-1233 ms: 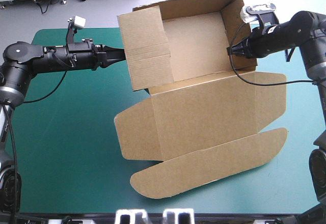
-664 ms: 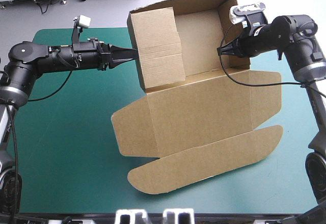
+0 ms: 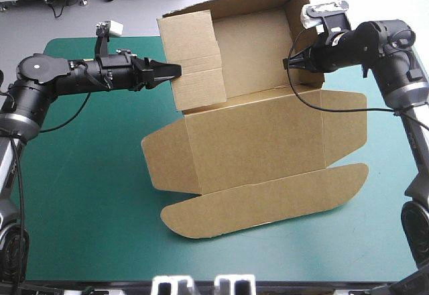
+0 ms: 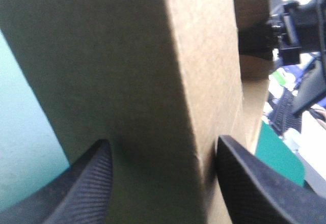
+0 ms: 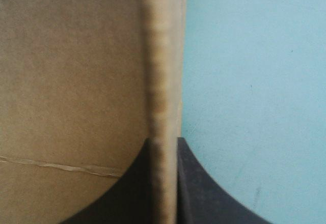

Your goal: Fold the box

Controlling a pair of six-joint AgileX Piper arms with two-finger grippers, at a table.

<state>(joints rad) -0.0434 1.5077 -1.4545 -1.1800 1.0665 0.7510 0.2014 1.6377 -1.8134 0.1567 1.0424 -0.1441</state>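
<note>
The brown box (image 3: 255, 141) lies on the teal-green table with its far part raised into walls and its lid flat toward the front. My left gripper (image 3: 175, 71) is at the raised left wall. In the left wrist view its black fingers (image 4: 97, 183) stand wide apart, straddling the folded board (image 4: 127, 56). My right gripper (image 3: 289, 62) is on the upright right wall. In the right wrist view the gripper (image 5: 164, 140) is all but shut, with the edge of the board (image 5: 66, 71) pinched between its fingers.
The lid's long rounded flap (image 3: 268, 201) reaches toward the table's front edge. The box's far wall stands at the table's far edge. Bare teal-green cover (image 3: 87, 174) lies to the left and along the front; more shows beside the right wall (image 5: 254, 81).
The box shifted slightly left and toward the back. The left wall's top moved right, then back left. Both grippers stayed at their walls.
</note>
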